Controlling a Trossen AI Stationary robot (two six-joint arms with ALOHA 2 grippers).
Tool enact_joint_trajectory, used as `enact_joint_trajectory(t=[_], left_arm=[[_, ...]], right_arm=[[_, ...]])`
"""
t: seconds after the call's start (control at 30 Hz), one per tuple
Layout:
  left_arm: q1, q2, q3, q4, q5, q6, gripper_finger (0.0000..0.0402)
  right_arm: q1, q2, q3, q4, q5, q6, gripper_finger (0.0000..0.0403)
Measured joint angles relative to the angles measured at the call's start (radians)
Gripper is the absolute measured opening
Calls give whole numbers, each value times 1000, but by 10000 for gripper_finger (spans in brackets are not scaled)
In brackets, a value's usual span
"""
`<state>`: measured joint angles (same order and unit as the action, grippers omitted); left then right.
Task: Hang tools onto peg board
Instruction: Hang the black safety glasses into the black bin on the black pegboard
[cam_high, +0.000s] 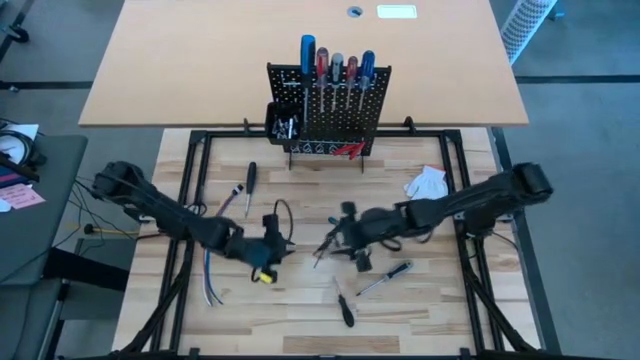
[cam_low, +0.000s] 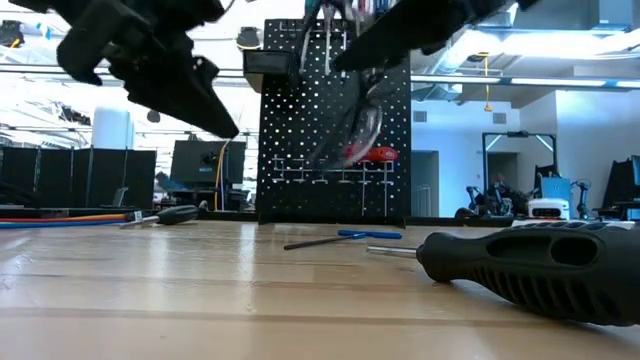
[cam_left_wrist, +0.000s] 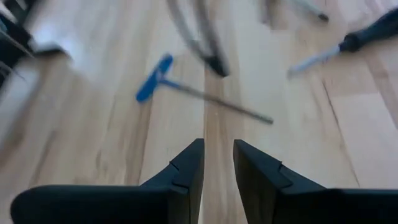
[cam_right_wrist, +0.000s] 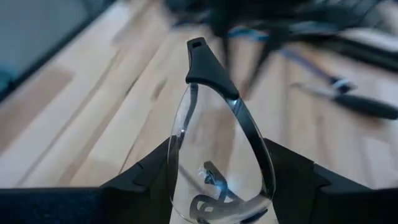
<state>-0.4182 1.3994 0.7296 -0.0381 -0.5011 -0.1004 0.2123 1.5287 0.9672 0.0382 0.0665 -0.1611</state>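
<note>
1. A black-handled screwdriver (cam_high: 345, 308) is lying nearest on the wooden desk (cam_high: 430, 310), with a second screwdriver (cam_high: 385, 278) resting just right of it.
2. The left pincer (cam_left_wrist: 217, 165) is hovering above the desk left of centre, its fingers standing slightly apart and gripping nothing; a blue T-handled tool (cam_left_wrist: 186, 87) is lying on the desk beyond it.
3. The right pincer (cam_right_wrist: 219, 186) is pinching a pair of clear safety glasses (cam_right_wrist: 217, 134) with a dark frame, held above the desk's middle.
4. Another black screwdriver (cam_high: 250, 178) is lying farther back on the left, and a white glove (cam_high: 427, 182) is sitting on the right.
5. The peg board (cam_high: 330, 110) is standing upright at the far edge, several screwdrivers (cam_high: 337, 68) hanging along its top.
</note>
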Motion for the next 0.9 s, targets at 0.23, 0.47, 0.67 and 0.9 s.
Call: enact_joint_trajectory(t=[0.23,0.47,0.67,0.9], left_arm=[[-30,172,0,409,-103,126,80],[61,226,0,565,-68,94,133],[96,224,1,688,34,121,168],[105,225,0,726,75,139,151]], right_arm=[[-17,-183,-223,266,5,85,206],[-16,-209,-229,263,5,86,208],[-17,-199,-229,277,3,85,209],[-18,-199,-229,310,3,85,210]])
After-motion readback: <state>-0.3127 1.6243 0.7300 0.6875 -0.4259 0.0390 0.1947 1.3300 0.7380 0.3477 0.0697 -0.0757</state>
